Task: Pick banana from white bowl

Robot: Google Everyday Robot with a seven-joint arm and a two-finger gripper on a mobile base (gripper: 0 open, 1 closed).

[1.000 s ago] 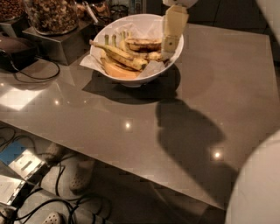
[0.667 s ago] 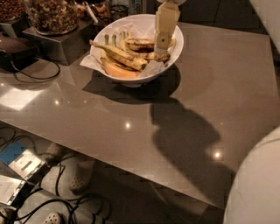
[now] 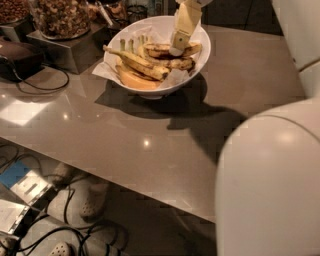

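Across comes the gripper [image 3: 176, 48] over the bowl [image 3: 165, 88], upper centre, tip at the banana [image 3: 156, 49]. Clenched or released? Can't tell. Banana not lifted; grasp and lift remain.

I count one gripper [image 3: 175, 50], hanging over bowl, tip above fruit. One white bowl [image 3: 202, 50]. Inside it: one banana [image 3: 192, 49], loose and blotched, at gripper tip; one second blotched banana [image 3: 177, 64] just in front; one bunch of slim bananas [image 3: 140, 64], three greenish stems [image 3: 131, 45] showing; one orange wedge [image 3: 134, 82]. Two nut jars [image 3: 60, 15] behind bowl. One table [image 3: 150, 140]. Beneath it, three shoes [image 3: 92, 200], as far as I can tell.
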